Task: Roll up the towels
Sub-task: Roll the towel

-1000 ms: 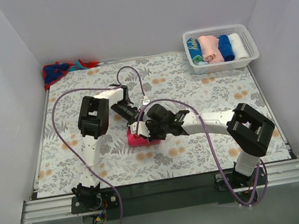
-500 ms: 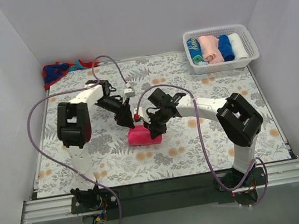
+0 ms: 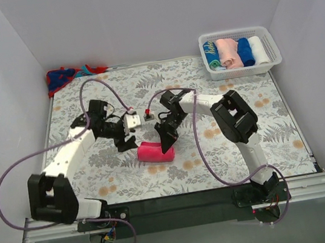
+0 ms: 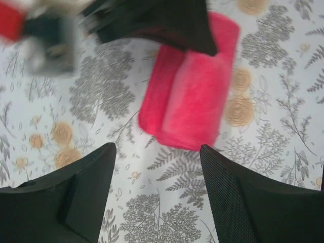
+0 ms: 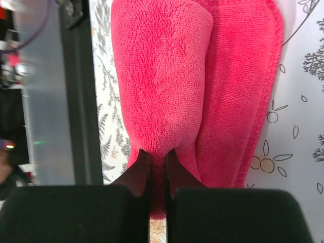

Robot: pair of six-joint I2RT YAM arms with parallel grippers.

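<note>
Pulled back leftward since a second ago, the left gripper [image 3: 125, 133] hangs wide open just beside the hot-pink towel [image 3: 153, 152], which lies nearly rolled on the floral table cloth [image 3: 286, 127] with one flat flap left. The right gripper [image 3: 166, 138] pinches the roll's end between narrow fingers. The next move, I judge, is to turn the roll over that flap.

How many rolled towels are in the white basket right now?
4, side by side in the white basket: teal-patterned roll leftmost, then peach roll, blue roll, white roll rightmost. Others may be hidden beneath.
</note>
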